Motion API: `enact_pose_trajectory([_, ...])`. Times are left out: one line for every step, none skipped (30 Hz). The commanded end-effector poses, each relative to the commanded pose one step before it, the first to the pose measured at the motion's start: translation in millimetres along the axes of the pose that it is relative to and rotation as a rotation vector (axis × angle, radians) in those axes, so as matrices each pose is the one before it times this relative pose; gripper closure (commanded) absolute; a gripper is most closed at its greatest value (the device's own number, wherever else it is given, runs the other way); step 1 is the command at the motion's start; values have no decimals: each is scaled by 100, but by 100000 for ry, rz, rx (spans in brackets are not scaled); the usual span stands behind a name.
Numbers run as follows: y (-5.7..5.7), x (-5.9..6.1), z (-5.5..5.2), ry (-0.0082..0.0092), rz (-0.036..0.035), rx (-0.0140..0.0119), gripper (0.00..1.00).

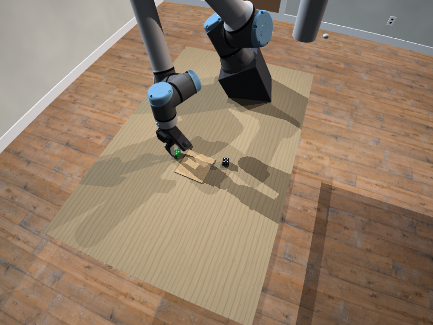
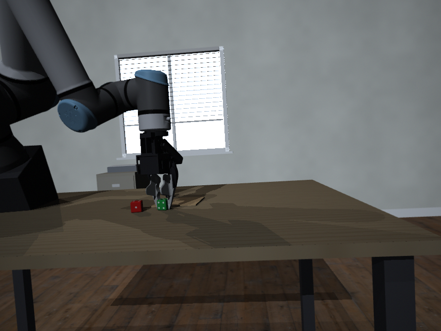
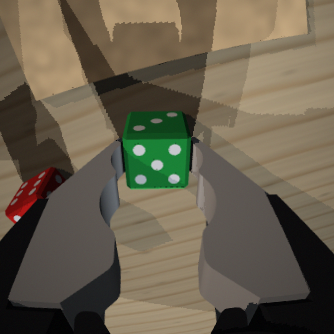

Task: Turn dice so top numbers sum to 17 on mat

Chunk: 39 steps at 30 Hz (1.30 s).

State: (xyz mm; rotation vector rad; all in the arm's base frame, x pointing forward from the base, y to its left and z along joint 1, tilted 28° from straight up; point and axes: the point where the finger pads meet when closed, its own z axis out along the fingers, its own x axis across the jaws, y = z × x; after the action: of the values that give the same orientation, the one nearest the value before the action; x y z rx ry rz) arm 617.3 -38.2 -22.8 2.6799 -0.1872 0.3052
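My gripper (image 1: 179, 154) (image 2: 162, 205) (image 3: 156, 141) is shut on the green die, its fingertips against two opposite sides. The green die (image 1: 177, 152) (image 2: 161, 204) (image 3: 157, 165) is at table height beside the tan mat (image 1: 199, 176) (image 2: 192, 203) (image 3: 290, 22), off it, with five pips on top. A three face looks towards the mat. The red die (image 2: 136, 206) (image 3: 32, 192) is on the table near the left finger in the wrist view; its top number is hard to read. The black die (image 1: 225, 161) is off the mat, five on top. The top view does not show the red die.
The arm's dark base block (image 1: 244, 84) (image 2: 31, 178) stands on the wooden table (image 1: 168, 251) (image 2: 302, 224). The arm reaches over the table beside the mat and casts broad shadows across both. The red die is close to the gripper's outer side.
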Motion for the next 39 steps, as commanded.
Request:
enact_pose_trajectory([-5, 40, -42, 98, 13, 10, 90])
enact_pose_trajectory([0, 0, 0, 0, 0, 0, 90])
enact_pose_trajectory([0, 0, 0, 0, 0, 0, 90])
enact_pose_trajectory([0, 0, 0, 0, 0, 0, 90])
enact_pose_trajectory([0, 0, 0, 0, 0, 0, 90])
enact_pose_trajectory([0, 0, 0, 0, 0, 0, 90])
enact_pose_trajectory([0, 0, 0, 0, 0, 0, 90])
enact_pose_trajectory([0, 0, 0, 0, 0, 0, 90])
enact_pose_trajectory([0, 0, 0, 0, 0, 0, 90])
enact_pose_trajectory([0, 0, 0, 0, 0, 0, 90])
enact_pose_trajectory([0, 0, 0, 0, 0, 0, 90])
enact_pose_trajectory([0, 0, 0, 0, 0, 0, 90])
enact_pose_trajectory([0, 0, 0, 0, 0, 0, 90])
enact_pose_trajectory([0, 0, 0, 0, 0, 0, 90])
enact_pose_trajectory([0, 0, 0, 0, 0, 0, 90])
enact_pose_trajectory([0, 0, 0, 0, 0, 0, 90])
enact_pose_trajectory([0, 0, 0, 0, 0, 0, 90])
enact_pose_trajectory([0, 0, 0, 0, 0, 0, 90])
enact_pose_trajectory([0, 0, 0, 0, 0, 0, 90])
enact_pose_trajectory([0, 0, 0, 0, 0, 0, 90])
enact_pose_trajectory([0, 0, 0, 0, 0, 0, 90])
enact_pose_trajectory([0, 0, 0, 0, 0, 0, 90])
enact_pose_trajectory([0, 0, 0, 0, 0, 0, 90])
enact_pose_trajectory([0, 0, 0, 0, 0, 0, 90])
enact_pose_trajectory([0, 0, 0, 0, 0, 0, 90])
enact_pose_trajectory([0, 0, 0, 0, 0, 0, 90])
enact_pose_trajectory([0, 0, 0, 0, 0, 0, 90])
enact_pose_trajectory([0, 0, 0, 0, 0, 0, 90])
enact_pose_trajectory([0, 0, 0, 0, 0, 0, 90])
enact_pose_trajectory([0, 0, 0, 0, 0, 0, 90])
enact_pose_trajectory([0, 0, 0, 0, 0, 0, 90])
enact_pose_trajectory([0, 0, -5, 0, 0, 0, 90])
enact_pose_trajectory([0, 0, -30, 0, 0, 0, 90])
enact_pose_trajectory([0, 0, -75, 0, 0, 0, 90])
enact_pose_trajectory([0, 0, -134, 0, 0, 0, 90])
enact_pose_trajectory([0, 0, -203, 0, 0, 0, 90])
enact_pose_trajectory([0, 0, -278, 0, 0, 0, 90])
enact_pose_trajectory([0, 0, -353, 0, 0, 0, 90])
enact_pose_trajectory([0, 0, -427, 0, 0, 0, 90])
